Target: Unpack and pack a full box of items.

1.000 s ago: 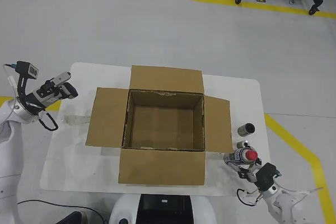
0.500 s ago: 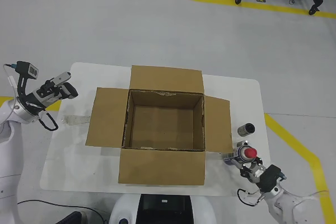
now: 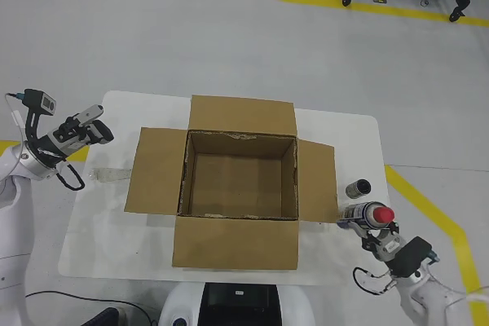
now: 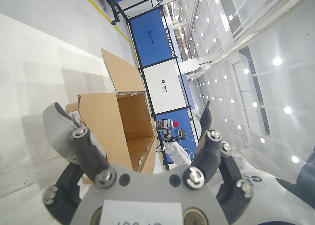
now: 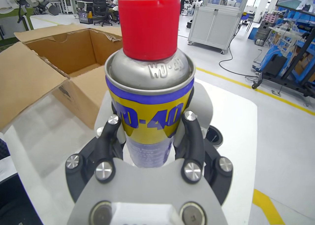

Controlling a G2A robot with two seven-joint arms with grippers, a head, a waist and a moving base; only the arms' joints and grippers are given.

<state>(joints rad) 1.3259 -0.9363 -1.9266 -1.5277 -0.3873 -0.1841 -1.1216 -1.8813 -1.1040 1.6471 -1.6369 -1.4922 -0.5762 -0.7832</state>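
left arm: stretched over the far-left table corner | grey-and-black two-fingered left gripper (image 3: 99,124): fingers spread wide, nothing between them | right arm: low at the near right | right gripper (image 5: 152,112): fingers clamped on the blue-and-yellow metal spray can (image 5: 150,93) with a red cap

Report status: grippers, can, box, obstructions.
Right gripper shut on spray can. Left gripper open, empty. Box open, empty. Small cylinder on table near the can.

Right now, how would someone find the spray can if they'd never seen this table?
Find the open box in the middle of the table. Just past its flap on the robot's right, the right end effector holds the spray can. Unlike the dark can nearby, it has a red cap.
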